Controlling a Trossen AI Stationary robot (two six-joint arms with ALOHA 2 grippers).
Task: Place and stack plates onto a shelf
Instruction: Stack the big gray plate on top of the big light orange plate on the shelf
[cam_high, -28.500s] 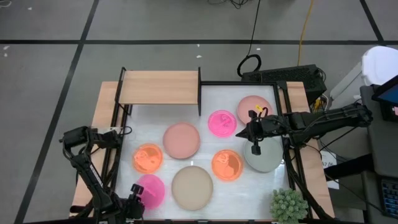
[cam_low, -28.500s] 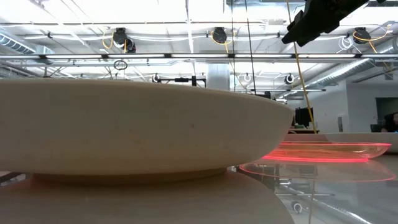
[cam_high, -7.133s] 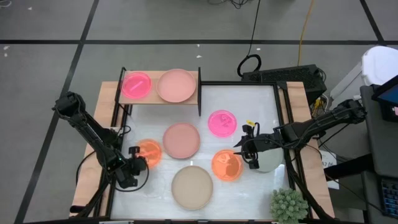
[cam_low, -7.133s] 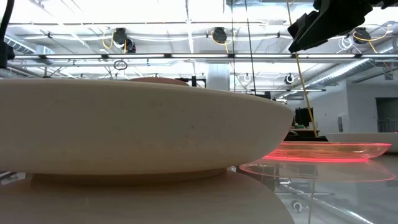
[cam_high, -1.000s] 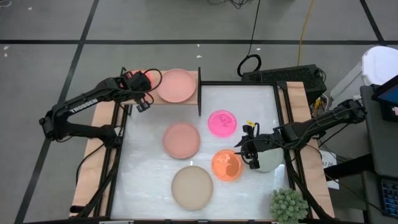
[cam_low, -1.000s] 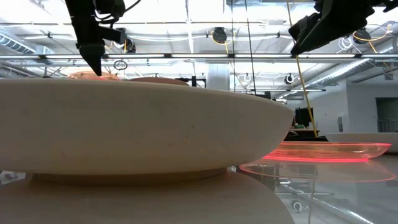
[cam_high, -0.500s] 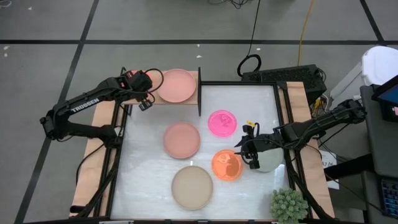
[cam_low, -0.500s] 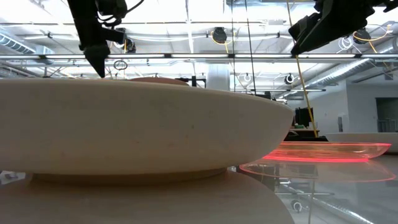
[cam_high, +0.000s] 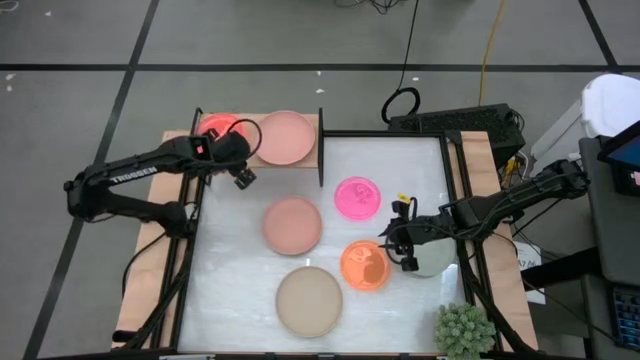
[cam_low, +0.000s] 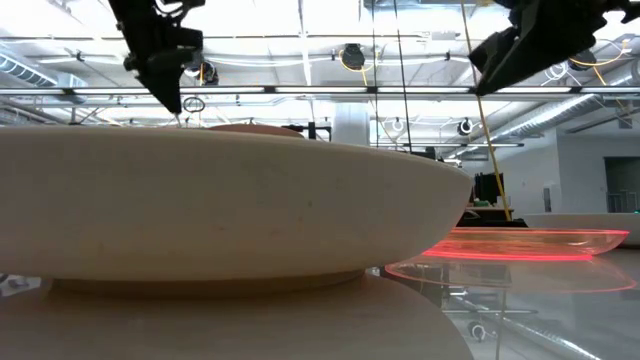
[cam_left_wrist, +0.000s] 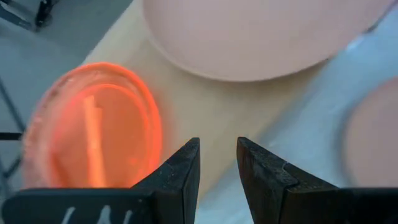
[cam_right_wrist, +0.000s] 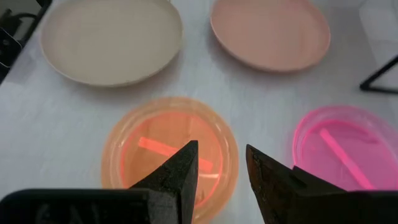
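Green spiky plant (cam_high: 463, 329) sits at the table corner, beyond both empty, parted claws.

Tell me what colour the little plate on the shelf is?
Glowing orange. The small plate shows best in the left wrist view, lying on the shelf.

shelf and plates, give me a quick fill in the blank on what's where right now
1. The light-wood rectangular shelf holds a small stack topped by a translucent ____ plate beside a large dusty-pink matte plate.
2. The left pincer, holding ____, hangs by the shelf's front edge.
3. The right pincer hovers between the small translucent orange plate and the large ____ plate.
4. The large beige plate sits on the ____ tabletop.

Missing words: orange; nothing; grey; white
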